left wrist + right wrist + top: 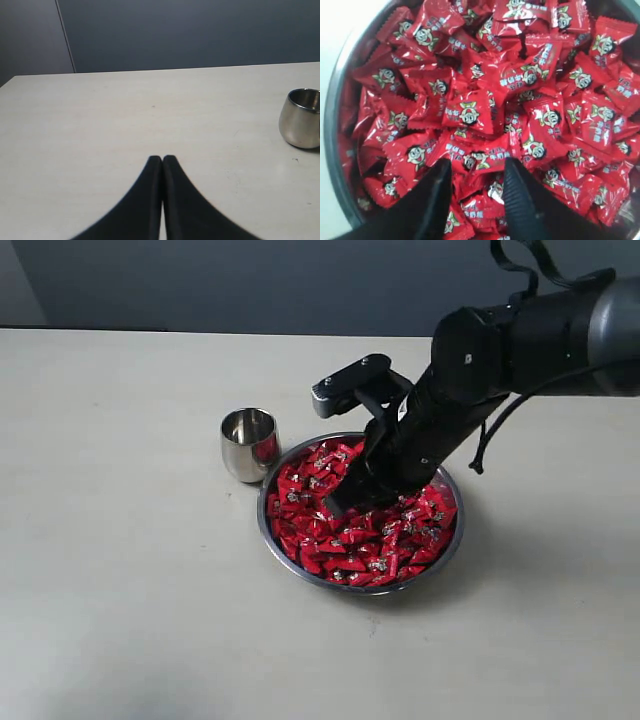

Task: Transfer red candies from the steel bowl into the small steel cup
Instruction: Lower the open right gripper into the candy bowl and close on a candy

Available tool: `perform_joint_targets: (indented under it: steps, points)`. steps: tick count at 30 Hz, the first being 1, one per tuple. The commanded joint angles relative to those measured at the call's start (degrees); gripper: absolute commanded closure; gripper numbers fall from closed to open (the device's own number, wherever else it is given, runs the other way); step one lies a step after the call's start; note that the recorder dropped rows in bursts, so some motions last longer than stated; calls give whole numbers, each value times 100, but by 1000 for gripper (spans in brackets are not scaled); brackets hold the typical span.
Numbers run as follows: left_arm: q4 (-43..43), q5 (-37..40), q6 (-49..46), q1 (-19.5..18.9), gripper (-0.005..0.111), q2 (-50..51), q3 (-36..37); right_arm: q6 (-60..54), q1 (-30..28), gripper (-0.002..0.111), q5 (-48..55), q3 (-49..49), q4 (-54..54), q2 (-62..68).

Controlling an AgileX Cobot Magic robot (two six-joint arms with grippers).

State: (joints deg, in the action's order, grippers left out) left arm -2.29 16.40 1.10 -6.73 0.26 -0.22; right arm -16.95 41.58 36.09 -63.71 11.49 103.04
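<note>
jaws parted, right gripper (477, 163) over red candies (470, 112) in steel bowl (334, 140)

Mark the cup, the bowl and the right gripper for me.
cup (247, 448), exterior view, on its rounded side.
bowl (337, 95), right wrist view, on its bare inner wall.
right gripper (477, 166), right wrist view, midway between its open fingertips.
</note>
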Motion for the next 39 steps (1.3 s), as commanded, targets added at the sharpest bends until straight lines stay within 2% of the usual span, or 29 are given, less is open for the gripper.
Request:
perform_joint_targets:
  steps: [1,5,35,39]
  points:
    - [8,-10,5,-3,106,-26,22,17,17,73,382,-497,-96,449]
    - [8,-10,5,-3,106,-26,22,29,17,73,896,-1002,-292,765]
    - [8,-10,5,-3,106,-26,22,29,83,73,1218,-1002,-508,1461]
    - [8,-10,5,-3,106,-26,22,29,83,68,1273,-1002,-498,1579]
